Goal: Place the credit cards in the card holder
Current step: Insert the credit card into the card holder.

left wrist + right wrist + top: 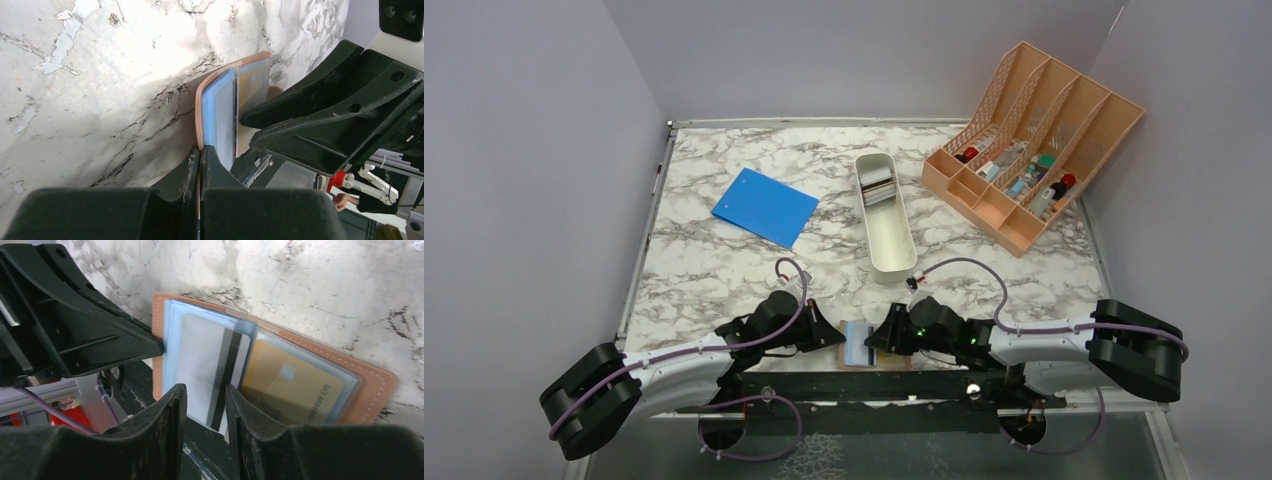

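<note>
The marble surface (pixel 704 270) carries everything. Far beyond the card holder (pixel 860 345) and to its right stands the peach lattice organiser (pixel 1009 80), its compartments holding small bottles and tubes. Straight beyond the card holder lies the long white tray (pixel 889 245), with a small stack of cards (pixel 878 185) at its far end. Beyond the holder and to its left lies the blue notebook (pixel 765 206).

The card holder lies open at the near edge between the 2 arms. It is brown and stitched outside, with pale blue clear-fronted pockets inside. The right wrist view shows its contents most clearly: a silver-grey card (pixel 200 360) with a black stripe, sticking partly out, and a gold-brown card (pixel 290 385) fully pocketed beside it.

The left wrist view shows the left tool (pixel 201 150) pinched onto the holder's brown edge. The right tool (pixel 206 390) has its fingers narrowly apart over the silver-grey card's protruding end, clamping nothing.
</note>
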Controlling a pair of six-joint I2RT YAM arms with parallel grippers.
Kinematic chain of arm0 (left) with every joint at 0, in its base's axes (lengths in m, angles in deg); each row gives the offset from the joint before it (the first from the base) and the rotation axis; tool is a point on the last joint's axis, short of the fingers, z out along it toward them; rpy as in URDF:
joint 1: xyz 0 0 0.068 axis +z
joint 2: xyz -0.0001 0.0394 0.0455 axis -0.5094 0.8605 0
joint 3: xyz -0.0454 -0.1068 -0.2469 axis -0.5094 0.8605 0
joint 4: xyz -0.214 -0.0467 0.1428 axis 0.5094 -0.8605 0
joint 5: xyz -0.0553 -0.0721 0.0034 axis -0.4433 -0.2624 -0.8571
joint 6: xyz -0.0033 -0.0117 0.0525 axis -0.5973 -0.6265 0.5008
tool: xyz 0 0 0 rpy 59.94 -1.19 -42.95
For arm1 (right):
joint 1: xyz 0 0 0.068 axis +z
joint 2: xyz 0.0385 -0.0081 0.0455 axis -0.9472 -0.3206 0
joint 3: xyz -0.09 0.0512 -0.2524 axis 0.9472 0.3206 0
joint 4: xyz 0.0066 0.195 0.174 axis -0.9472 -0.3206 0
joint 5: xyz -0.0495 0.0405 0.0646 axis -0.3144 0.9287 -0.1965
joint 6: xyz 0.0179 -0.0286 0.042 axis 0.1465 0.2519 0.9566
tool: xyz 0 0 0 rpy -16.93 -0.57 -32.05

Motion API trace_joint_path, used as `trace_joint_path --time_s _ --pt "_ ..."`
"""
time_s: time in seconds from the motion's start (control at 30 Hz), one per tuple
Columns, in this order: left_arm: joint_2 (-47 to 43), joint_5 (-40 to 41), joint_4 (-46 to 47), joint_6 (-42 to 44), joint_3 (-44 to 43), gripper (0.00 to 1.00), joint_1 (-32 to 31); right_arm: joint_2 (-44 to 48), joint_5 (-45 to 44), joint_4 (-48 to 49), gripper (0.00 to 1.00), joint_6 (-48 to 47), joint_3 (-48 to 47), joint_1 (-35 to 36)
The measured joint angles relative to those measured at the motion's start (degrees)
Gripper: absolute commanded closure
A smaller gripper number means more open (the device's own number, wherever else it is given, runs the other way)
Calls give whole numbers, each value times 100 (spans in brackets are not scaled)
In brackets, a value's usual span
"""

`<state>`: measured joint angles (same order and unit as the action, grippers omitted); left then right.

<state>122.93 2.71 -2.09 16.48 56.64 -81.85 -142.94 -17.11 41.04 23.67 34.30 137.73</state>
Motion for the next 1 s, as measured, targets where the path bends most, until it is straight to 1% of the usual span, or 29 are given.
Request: trace_joint_path --time_s 0.2,0.33,0.5,0.87,1.0 --pt "0 -2 4 -4 0 100 0 -118 26 310 57 44 20 2" --pt "-2 -2 0 -4 0 100 0 -245 26 328 56 39 0 0" --pt "-46 -2 -20 -4 0 100 0 -221 -11 -4 52 37 -223 2" --pt "-103 -2 -33 -4 0 100 0 -216 -256 -876 52 155 -566 68" --pt "-103 0 -31 -4 0 100 0 -280 -352 -1010 52 264 -627 103"
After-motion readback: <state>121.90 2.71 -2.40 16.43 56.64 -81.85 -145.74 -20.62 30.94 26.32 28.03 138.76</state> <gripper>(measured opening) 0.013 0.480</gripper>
